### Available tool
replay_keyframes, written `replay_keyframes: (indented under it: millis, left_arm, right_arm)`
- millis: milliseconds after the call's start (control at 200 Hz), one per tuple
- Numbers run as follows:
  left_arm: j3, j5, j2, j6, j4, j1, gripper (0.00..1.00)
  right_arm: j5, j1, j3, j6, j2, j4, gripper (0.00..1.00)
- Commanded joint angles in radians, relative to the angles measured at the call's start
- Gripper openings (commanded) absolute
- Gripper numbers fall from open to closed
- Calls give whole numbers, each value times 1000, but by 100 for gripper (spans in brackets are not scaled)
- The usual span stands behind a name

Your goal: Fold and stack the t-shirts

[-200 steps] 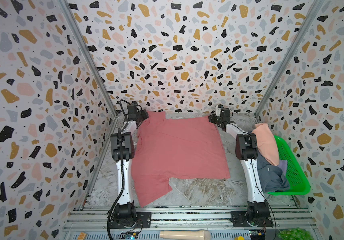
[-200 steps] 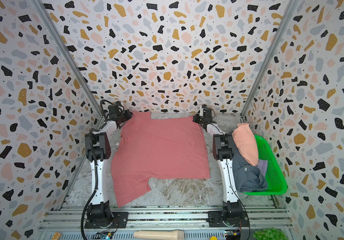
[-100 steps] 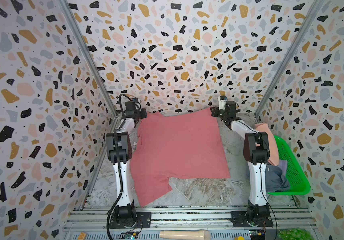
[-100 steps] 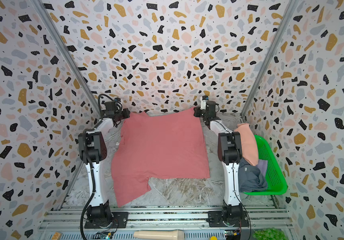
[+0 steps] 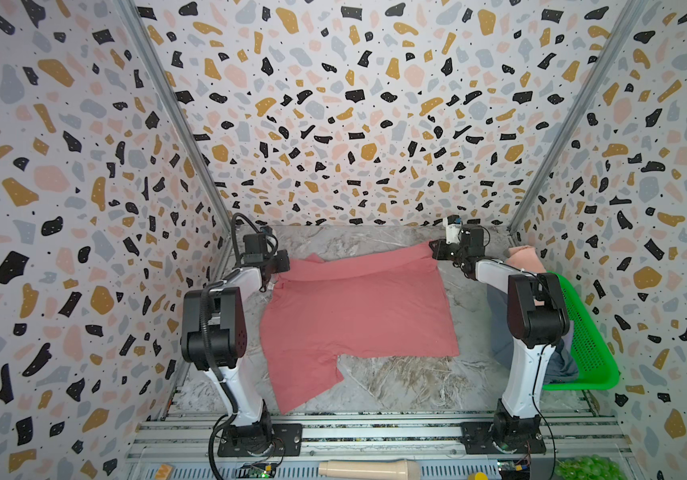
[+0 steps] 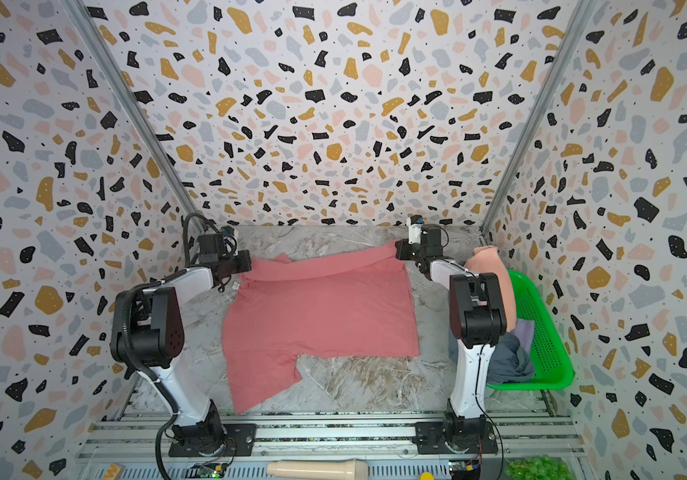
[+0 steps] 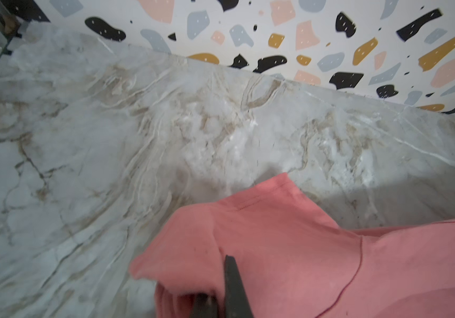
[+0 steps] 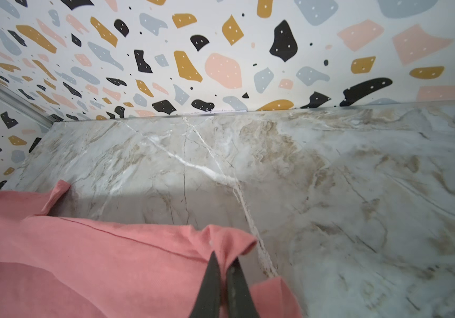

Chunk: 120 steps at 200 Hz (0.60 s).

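The left arm (image 5: pixel 212 324) and right arm (image 5: pixel 537 320) are rising from their near bases, elbows bent, forearms reaching toward the far end. The left gripper (image 5: pixel 280 266) is sitting at the far left, jaws pinching shut on the shirt (image 5: pixel 354 307). The right gripper (image 5: pixel 436 250) is sitting at the far right, jaws likewise clamping a shirt corner.

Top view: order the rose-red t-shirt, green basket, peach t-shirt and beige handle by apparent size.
1. rose-red t-shirt, clearly largest.
2. green basket.
3. peach t-shirt and beige handle: look similar; the shirt is partly hidden behind the right arm, so unranked.
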Motion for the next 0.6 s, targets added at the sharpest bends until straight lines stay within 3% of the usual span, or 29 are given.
replay_keyframes:
  millis: [0,260,300,360,445,546,596]
  left_arm:
    - [-47,-78,-43,-3,74,-5,3]
    - [-152,-186,-190,-11,47,-50,19]
    - [-203,-234,-244,-26,65,-75,25]
    - [-295,-328,-333,-65,134,-115,45]
    - [-397,-479,-439,-193,200,-131,57]
    - [-456,-529,-506,-246,231,-129,63]
    - [-436,-530,-497,-254,191,-129,64]
  right_arm:
    - [-18,-6,-25,-28,-49,37,0]
    - [-34,-4,-149,-47,-153,23,0]
    - [-17,-4,-215,-38,-202,30,10]
    - [18,-7,-332,-5,-283,78,33]
    - [76,-8,-444,30,-378,106,59]
    - [147,-8,-452,68,-411,61,63]
    - [119,-8,-427,81,-392,45,63]
